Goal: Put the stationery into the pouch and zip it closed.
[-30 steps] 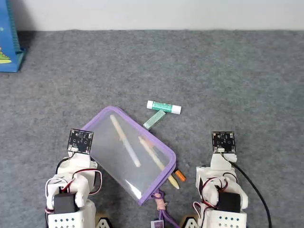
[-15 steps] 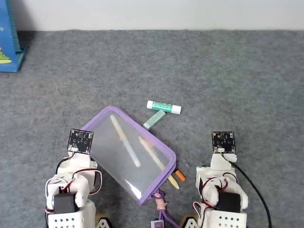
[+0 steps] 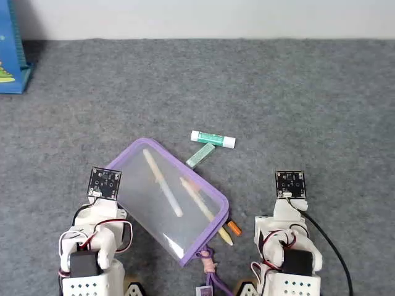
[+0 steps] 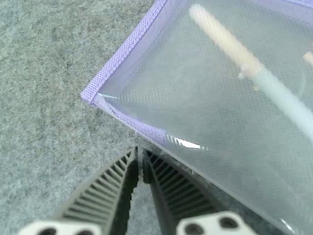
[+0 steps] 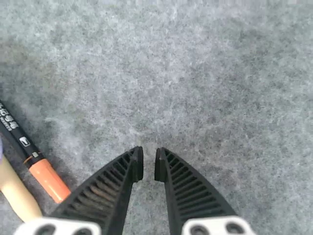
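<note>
A clear pouch (image 3: pixel 168 198) with purple trim lies at an angle between the two arms, with two pale pens inside. A beige pen tip and an orange-capped marker (image 3: pixel 233 228) poke out at its near right corner. A green-and-white glue stick (image 3: pixel 213 139) and a small green eraser (image 3: pixel 200 155) lie on the carpet just beyond the pouch. My left gripper (image 4: pixel 139 164) is shut and empty, its tips at the pouch's purple edge (image 4: pixel 128 49). My right gripper (image 5: pixel 148 164) is slightly open and empty over bare carpet, right of the orange marker (image 5: pixel 45 178).
A blue box (image 3: pixel 13 49) stands at the far left by the wall. Grey carpet (image 3: pixel 296 98) covers the whole table, with free room beyond and to the right of the stationery. The pouch's purple zip cord (image 3: pixel 210 271) trails toward the near edge.
</note>
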Robot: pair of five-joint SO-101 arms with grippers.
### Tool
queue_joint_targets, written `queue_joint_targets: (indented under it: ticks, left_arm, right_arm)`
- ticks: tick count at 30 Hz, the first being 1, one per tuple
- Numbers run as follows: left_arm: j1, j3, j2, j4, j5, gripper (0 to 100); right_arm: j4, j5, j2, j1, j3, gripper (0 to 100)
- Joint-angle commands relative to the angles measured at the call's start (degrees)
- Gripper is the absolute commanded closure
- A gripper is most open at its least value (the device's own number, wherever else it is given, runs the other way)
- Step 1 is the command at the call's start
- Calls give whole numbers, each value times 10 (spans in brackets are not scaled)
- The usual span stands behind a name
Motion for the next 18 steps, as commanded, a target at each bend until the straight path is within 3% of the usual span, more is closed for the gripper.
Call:
queue_joint_targets:
  ticks: [1,18]
  left_arm:
    - [-3,-7,-7,3,-3,984]
    - [-3,-7,-7,2,-3,984]
  right_arm:
    - [-3,-1,-7,3,11,945]
    - [-4,-3,-7,1,-11,945]
